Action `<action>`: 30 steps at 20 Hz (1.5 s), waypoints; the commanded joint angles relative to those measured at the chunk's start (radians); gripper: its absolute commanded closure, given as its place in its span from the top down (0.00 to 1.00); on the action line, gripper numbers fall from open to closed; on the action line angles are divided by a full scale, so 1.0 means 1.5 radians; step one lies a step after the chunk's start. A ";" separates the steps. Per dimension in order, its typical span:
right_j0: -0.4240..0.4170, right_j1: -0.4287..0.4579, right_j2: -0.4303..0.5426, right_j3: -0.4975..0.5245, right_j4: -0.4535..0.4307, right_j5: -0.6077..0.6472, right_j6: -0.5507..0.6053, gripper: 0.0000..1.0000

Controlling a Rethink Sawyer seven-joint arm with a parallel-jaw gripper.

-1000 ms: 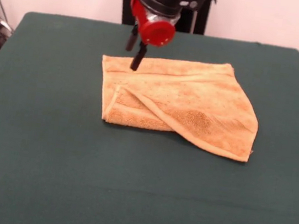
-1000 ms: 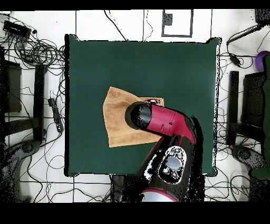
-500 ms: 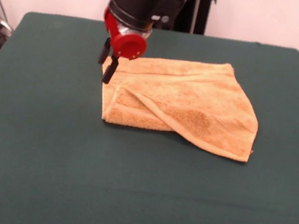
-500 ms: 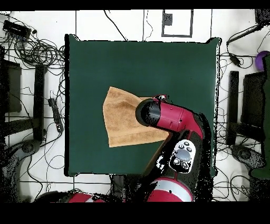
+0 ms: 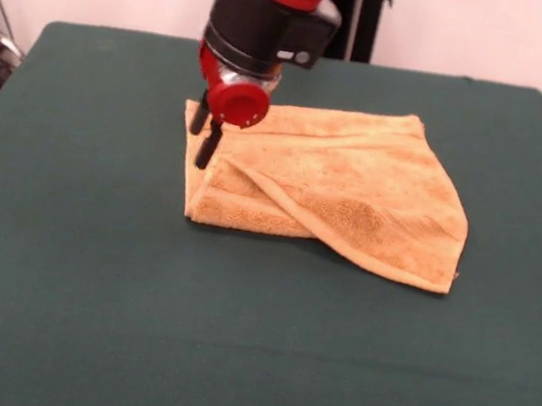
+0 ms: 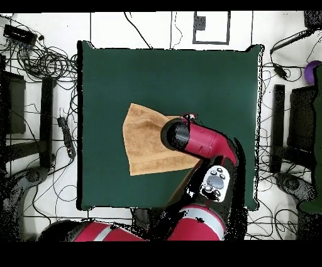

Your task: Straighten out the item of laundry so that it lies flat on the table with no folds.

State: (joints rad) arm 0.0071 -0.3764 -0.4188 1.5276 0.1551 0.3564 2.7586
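Golden-tan towel (image 5: 329, 186) lies folded amid bare green table (image 5: 230, 349); tool (image 5: 203, 138), fully open, hovers over its left part.

Green table (image 5: 70, 266) w/ folded tan towel (image 5: 352, 199) on it.

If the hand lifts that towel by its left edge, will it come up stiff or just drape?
Probably drapes: the towel already lies folded over itself in soft curves. It looks light, thin terry. It may drag rather than slide on the table, whose top looks matte.
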 commanded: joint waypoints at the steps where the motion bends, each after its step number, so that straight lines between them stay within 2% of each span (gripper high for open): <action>1: 0.070 0.046 0.070 0.085 0.113 0.044 0.212 1.00; 6: 0.106 0.063 0.051 0.087 0.158 0.036 0.214 1.00; 11: 0.115 0.080 0.059 0.091 0.196 -0.003 0.198 1.00; 16: 0.054 0.105 0.071 0.053 0.118 -0.070 0.044 1.00; 21: 0.024 0.059 0.035 0.032 0.049 -0.005 -0.036 1.00; 26: 0.023 0.049 0.051 0.038 0.041 0.003 0.007 1.00; 30: 0.012 0.081 0.108 0.073 0.080 -0.066 0.078 1.00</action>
State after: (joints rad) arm 0.0173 -0.2871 -0.4241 1.5863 0.2375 0.3200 2.7603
